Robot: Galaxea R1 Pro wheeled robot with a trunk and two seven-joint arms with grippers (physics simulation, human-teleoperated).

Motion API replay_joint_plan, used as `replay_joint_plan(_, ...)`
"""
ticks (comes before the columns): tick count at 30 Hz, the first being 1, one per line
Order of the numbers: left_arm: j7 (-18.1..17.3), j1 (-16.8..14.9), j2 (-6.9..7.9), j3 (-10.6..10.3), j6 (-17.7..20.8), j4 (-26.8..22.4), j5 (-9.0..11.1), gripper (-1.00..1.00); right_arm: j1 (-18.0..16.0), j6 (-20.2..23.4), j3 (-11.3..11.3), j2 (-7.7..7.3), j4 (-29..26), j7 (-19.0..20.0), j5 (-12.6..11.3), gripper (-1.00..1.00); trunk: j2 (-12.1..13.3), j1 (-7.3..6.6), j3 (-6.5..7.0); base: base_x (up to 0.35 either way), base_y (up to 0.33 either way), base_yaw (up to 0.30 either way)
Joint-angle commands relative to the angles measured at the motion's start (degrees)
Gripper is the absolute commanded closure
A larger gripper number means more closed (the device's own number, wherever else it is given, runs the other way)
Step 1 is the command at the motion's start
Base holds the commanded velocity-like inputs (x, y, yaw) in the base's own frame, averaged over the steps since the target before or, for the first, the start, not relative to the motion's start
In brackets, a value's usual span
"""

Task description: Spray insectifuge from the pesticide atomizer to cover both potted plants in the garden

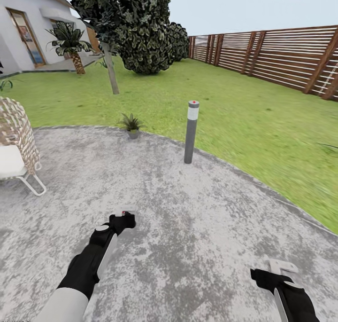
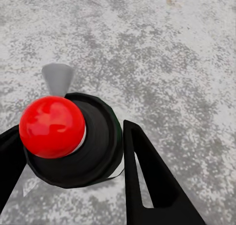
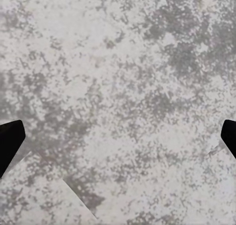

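Note:
My left gripper point(image 1: 123, 218) hangs low over the grey stone patio point(image 1: 188, 209) of the garden, shut on the pesticide atomizer point(image 1: 124, 213). In the left wrist view the atomizer point(image 2: 54, 126) shows end-on as a round red top on a dark cylinder, held between the black fingers point(image 2: 147, 180) of the left gripper point(image 2: 73, 161). My right gripper point(image 1: 281, 268) is open at the lower right, and in the right wrist view point(image 3: 118, 139) it has only bare patio between its spread fingertips. A small thin-leaved plant in a grey pot point(image 1: 132, 125) stands at the patio's far rim; it is one of the potted plants.
A grey lamp post point(image 1: 191, 131) with a red dot on top stands at the patio's far edge. A wicker chair point(image 1: 16, 143) sits at the left. Lawn point(image 1: 244, 120) runs to a slatted wooden fence point(image 1: 281, 54); a dark tree point(image 1: 111, 70), a palm point(image 1: 70, 42) and a house lie further back.

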Motion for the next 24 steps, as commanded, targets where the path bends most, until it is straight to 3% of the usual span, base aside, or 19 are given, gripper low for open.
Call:
replay_joint_plan(1,0.0,-0.03,-0.01,0.01,0.3,-0.05,0.27,1.0,-0.02,0.33,0.0,0.0,-0.07,0.15,0.55,-1.0,-0.02,-0.01,0.03,0.0,0.0,0.114)
replay_joint_plan(14,0.0,-0.03,-0.09,-0.08,0.4,-0.06,0.33,1.0,-0.02,0.33,-0.02,0.0,-0.07,0.15,0.55,-1.0,-0.02,-0.01,1.06,0.0,0.0,0.109)
replay_joint_plan(18,0.0,-0.03,-0.11,-0.08,3.26,-0.06,0.3,1.0,-0.02,0.33,0.0,0.0,-0.07,0.15,0.55,-1.0,-0.02,-0.01,1.38,0.0,0.0,0.103)
replay_joint_plan(24,0.0,-0.03,-0.15,-0.08,3.98,-0.06,0.31,1.0,-0.02,0.33,-0.02,0.0,-0.07,0.15,0.55,-1.0,-0.02,-0.01,1.86,0.0,0.0,0.1)
